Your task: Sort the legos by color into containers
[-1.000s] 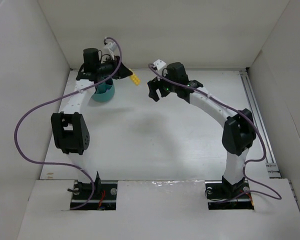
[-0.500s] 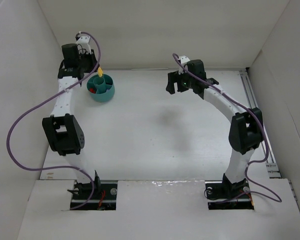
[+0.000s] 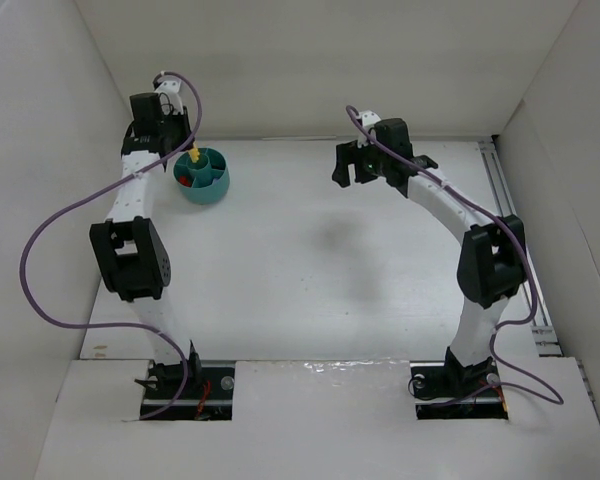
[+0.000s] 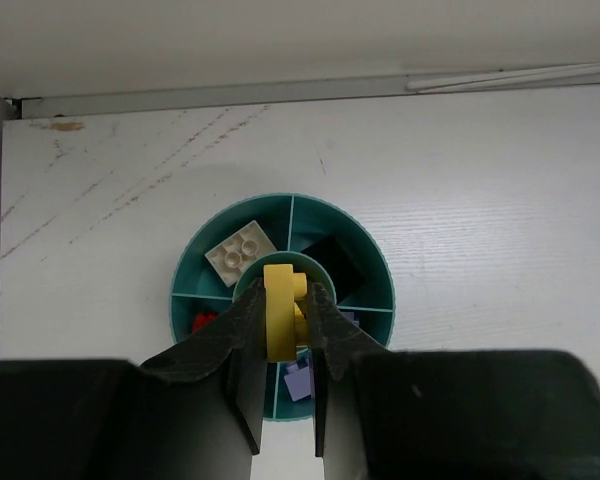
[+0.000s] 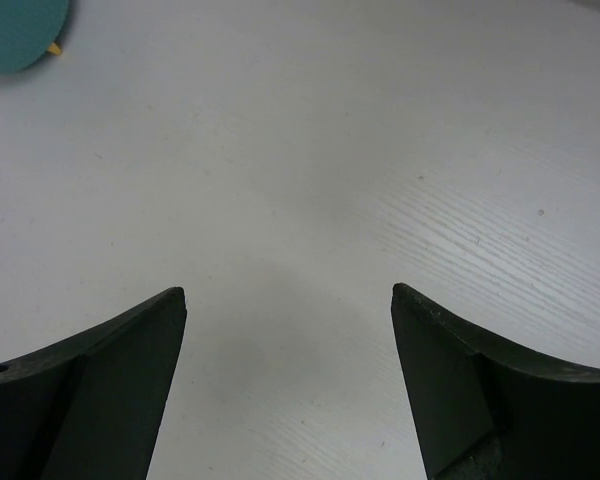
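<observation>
Lab cell w/ white panel walls (image 3: 310, 60) round table (image 3: 310, 290).

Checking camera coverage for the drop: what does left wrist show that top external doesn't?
Only left wrist: inside the teal bowl, a pale brick, a black piece and purple pieces, in separate sections.
Only top external: the right arm, with the right tool open above the table, away from the bowl.
Both: the bowl, a red piece in it, and the left tool shut on a yellow brick over the bowl's middle.
</observation>
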Tool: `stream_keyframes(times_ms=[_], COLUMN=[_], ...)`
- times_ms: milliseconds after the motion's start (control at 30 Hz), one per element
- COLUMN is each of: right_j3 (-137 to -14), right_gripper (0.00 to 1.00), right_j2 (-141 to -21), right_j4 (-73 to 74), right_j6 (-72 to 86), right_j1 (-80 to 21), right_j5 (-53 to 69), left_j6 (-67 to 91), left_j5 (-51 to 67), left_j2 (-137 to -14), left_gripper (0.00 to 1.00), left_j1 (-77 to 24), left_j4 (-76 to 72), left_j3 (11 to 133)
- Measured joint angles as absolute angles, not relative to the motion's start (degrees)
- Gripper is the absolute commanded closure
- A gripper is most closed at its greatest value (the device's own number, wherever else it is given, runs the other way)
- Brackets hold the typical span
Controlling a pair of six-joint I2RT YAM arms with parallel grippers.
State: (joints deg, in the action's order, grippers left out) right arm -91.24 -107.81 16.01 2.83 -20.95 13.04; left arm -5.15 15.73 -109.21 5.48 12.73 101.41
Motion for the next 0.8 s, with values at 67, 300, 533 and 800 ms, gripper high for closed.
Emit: stream_keyframes(times_ms=[67,300,533,800], right_j3=[-91.6,-92.3,-92.5,-92.6], right_gripper=[0.11,0.11,0.1,0.1], right_j2=[-108.0,-108.6,-108.7,-109.5], right_j4=[16.0,16.0,16.0,16.0], right_j6=[2.8,2.8,2.8,3.2], right_j1=[-20.9,-20.9,-20.7,-20.0], right_j5=[13.1,12.7,12.4,12.2], left_j6=[-5.1,-5.2,-5.4,-5.1], left_j5=[15.5,15.3,15.0,16.9], left_j2=[-109.6,-111.5,-112.6,-112.6], left_gripper=[1.0,0.91,0.38,0.06], left_j1=[5.5,5.5,5.5,4.9], left_j4=[12.7,12.9,13.2,14.2], left_j3=[101.4,102.1,102.3,104.5])
